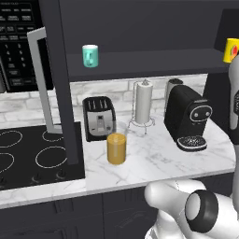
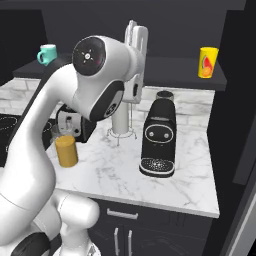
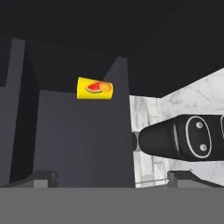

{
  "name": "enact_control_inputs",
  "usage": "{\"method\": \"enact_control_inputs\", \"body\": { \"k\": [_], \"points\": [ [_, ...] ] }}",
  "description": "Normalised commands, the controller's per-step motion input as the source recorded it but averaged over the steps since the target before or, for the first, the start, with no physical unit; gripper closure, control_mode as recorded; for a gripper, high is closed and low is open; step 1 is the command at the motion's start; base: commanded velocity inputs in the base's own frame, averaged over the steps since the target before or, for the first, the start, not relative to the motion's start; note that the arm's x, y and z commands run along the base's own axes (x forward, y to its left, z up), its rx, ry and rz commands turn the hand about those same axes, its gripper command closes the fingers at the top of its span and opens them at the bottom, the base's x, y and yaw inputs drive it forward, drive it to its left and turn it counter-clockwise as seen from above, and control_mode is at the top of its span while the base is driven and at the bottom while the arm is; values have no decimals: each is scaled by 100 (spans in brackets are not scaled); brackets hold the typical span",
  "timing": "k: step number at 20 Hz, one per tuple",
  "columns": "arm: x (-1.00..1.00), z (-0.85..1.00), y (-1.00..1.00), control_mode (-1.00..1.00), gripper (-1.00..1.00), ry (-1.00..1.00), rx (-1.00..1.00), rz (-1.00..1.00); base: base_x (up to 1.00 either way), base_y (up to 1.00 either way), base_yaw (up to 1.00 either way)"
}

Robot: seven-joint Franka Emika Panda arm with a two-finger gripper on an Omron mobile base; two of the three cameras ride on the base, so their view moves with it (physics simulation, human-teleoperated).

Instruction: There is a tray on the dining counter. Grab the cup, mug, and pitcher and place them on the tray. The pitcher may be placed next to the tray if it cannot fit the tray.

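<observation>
The hand [image 3: 112, 177] is released, its two dark fingertips [image 3: 41, 177] spread wide apart with nothing between them, and it points toward the cup [image 3: 95, 89], well short of it. In the hand view the scene is rolled on its side, so the yellow cup with its red-orange fruit mark appears lying sideways against the dark shelf [image 3: 83, 131]. The cup [image 2: 208, 62] stands upright at the right end of the dark shelf [image 2: 165, 67] above the worktop [image 2: 165, 180]. The mug [image 1: 90, 55], teal with a whitish rim, stands upright on the same shelf far to the left, well apart from the cup. The pitcher [image 1: 116, 148], amber-orange below and clear near the rim, stands on the marble worktop near the front, just in front of the black toaster [image 1: 98, 117]. Behind it, toward the wall, a white paper-towel roll [image 1: 144, 101] stands on its wire holder, and to the right of that sits a black coffee machine [image 1: 187, 119]. To the left of the worktop lies a black stovetop [image 1: 32, 156].
</observation>
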Motion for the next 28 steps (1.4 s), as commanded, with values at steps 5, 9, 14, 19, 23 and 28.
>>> {"method": "enact_control_inputs", "body": {
  "k": [5,9,14,19,23,28],
  "points": [
    [0,0,-3,-100,-100,-2,1,-6,0,0,0],
    [0,0,-12,-100,-100,-2,0,-3,0,0,0],
    [0,0,-30,-100,-100,-6,1,0,0,0,0],
    [0,0,-44,-100,-100,-11,1,0,0,0,0],
    [0,0,-37,-100,-100,-10,0,0,0,0,0],
    [7,0,-29,-100,-100,-5,0,0,0,0,0]
  ]
}}
